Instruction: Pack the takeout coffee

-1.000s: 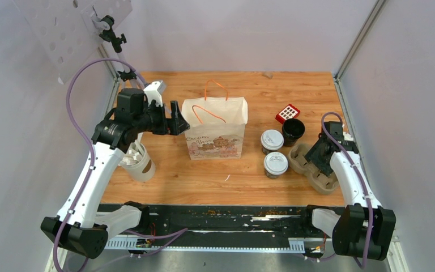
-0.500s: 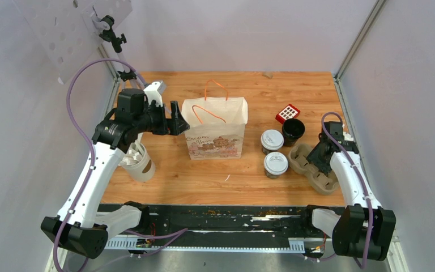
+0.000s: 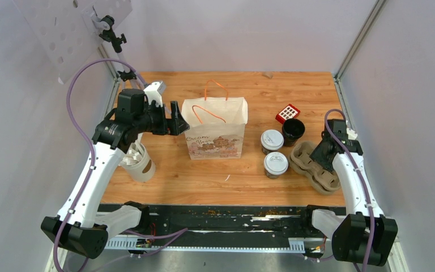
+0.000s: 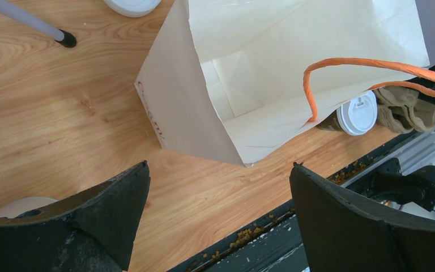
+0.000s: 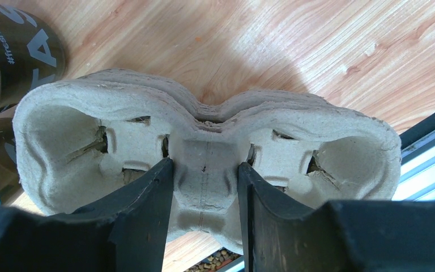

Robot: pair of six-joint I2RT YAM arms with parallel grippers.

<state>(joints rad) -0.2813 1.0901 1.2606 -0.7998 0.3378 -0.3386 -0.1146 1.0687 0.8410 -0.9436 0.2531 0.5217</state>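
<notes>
Takeout coffee cups, two of them, dark-sided with white sip lids, upright on the wooden table (image 3: pixel 204 175) right of centre, outside the bag: near cup (image 3: pixel 275 164) just in front of far cup (image 3: pixel 272 140), close together; just right of both, a pulp cup carrier (image 3: pixel 303 154), its wells bare, not touching the near cup as far as can be told; right gripper (image 3: pixel 321 155) clamped on the carrier's middle bridge, fingers pressed to either side of it in the wrist view (image 5: pixel 204 170), the carrier (image 5: pixel 204 141) spread across that view with dark printed cup sides at its left edge; whether lifted or resting on the wood, not to be told; at the left, level with the near cup, a lidless pale cup (image 3: pixel 139 164) with brown oval marks, white contents inside; farther back, mid-table, a white paper bag (image 3: pixel 215 130) standing open, orange handles (image 3: pixel 215 85) up, inside bare where visible in the left wrist view (image 4: pixel 232 56); left gripper (image 3: pixel 177 122) spread wide, holding nothing, just beside the bag's left edge, above the table (image 4: pixel 218 165); beyond the far cup, a black lidless cup (image 3: pixel 293 130); farthest, a small red block (image 3: pixel 288 113) with white squares.
</notes>
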